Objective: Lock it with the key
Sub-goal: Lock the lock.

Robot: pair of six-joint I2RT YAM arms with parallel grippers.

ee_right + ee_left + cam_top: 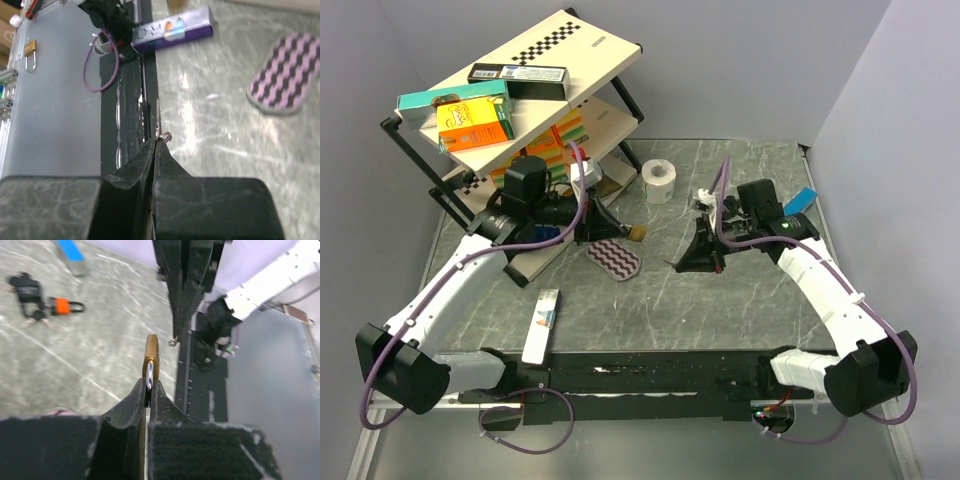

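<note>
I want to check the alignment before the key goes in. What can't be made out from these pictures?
- Brass padlock, left wrist view: seen edge-on, keyhole not visible; its near end is buried in the left tool.
- Key, right wrist view: a thin sliver edge-on, teeth unreadable; its head is pinched inside the right tool.
- Top view: both too small to judge how they line up.

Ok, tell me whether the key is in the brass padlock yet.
Out. The right gripper pinches the key, well apart from the brass padlock clamped in the left gripper.
</note>
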